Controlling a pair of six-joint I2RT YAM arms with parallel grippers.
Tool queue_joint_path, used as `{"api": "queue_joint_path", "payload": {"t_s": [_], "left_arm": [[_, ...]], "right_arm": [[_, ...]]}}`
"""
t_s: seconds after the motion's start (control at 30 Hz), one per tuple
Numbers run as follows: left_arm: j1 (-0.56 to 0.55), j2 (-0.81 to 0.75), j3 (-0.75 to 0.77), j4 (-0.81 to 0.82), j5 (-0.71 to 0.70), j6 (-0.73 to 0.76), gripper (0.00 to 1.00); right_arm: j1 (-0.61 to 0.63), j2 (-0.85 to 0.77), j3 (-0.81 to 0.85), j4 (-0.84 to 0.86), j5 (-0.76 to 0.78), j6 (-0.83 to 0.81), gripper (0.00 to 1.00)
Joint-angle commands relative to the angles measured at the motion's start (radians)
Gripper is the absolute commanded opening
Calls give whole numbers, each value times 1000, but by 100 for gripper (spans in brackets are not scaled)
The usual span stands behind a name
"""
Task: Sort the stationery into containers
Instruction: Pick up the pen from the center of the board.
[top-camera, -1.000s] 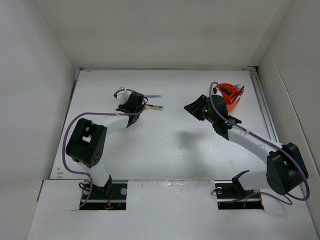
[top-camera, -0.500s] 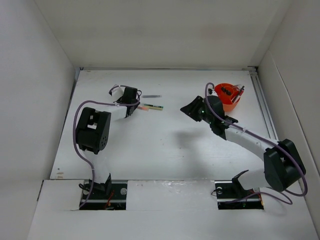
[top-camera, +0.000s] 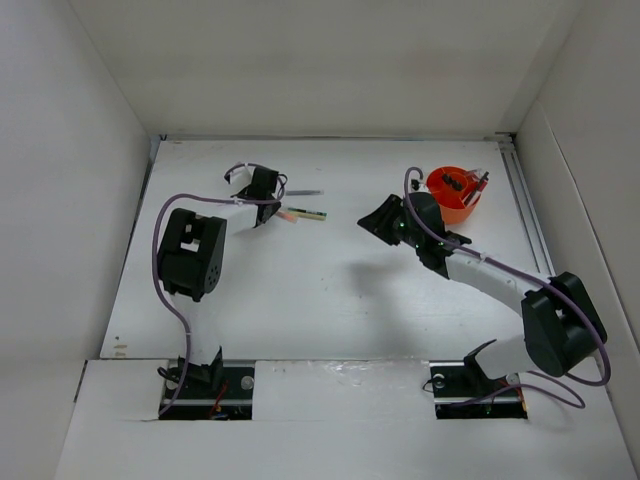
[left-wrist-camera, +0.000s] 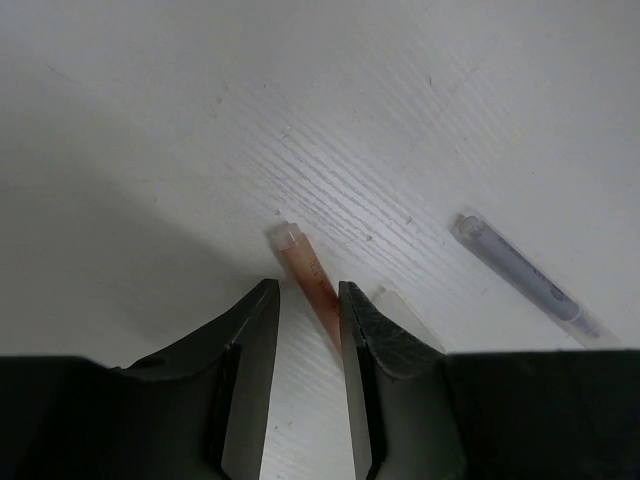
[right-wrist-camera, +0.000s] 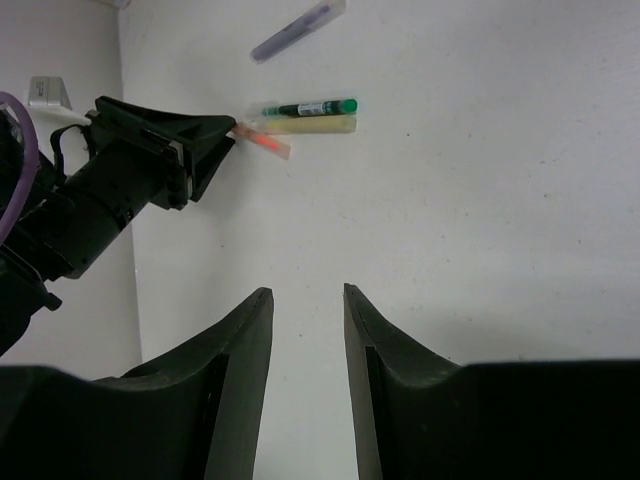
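A pink pen (left-wrist-camera: 308, 272) lies on the table with its near end between the fingers of my left gripper (left-wrist-camera: 307, 290). It rests against the right finger, and a gap shows on the left side. The jaws stand narrow but open around it. A green marker (right-wrist-camera: 310, 107) and a pale yellow stick (right-wrist-camera: 312, 125) lie just beyond, with a grey-lilac pen (left-wrist-camera: 525, 280) further out. From above, the left gripper (top-camera: 270, 207) is at the pink pen (top-camera: 288, 215). My right gripper (top-camera: 378, 222) hovers open and empty. The orange container (top-camera: 455, 200) holds black scissors and a red pen.
White walls enclose the table on the left, back and right. A raised rail (top-camera: 525, 210) runs along the right edge behind the orange container. Purple cables loop over both arms. The left arm's elbow (top-camera: 190, 255) is folded close to the left wall.
My left gripper's jaws have narrowed around the pink pen and the left arm has folded up toward the back left. The right gripper drifted slightly left, still open.
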Motion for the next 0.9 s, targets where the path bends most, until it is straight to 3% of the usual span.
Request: {"api": "queue_joint_path", "payload": {"t_s": [0.0,0.2,0.73,0.87], "left_arm": [[-3,6,56,-84,-23,53,27],[-3,61,132,-213,1,84,28],[7,64,152,-270,100,216,29],[7,23,88,-257,98,242,29]], "right_arm": [[-8,-18,43,47,-18,-13,40],[-8,-29,34,47,-38,-13,40],[-8,-85,24,47,-27,-13,40],[-8,-86,24,47,-27,-13,40]]}}
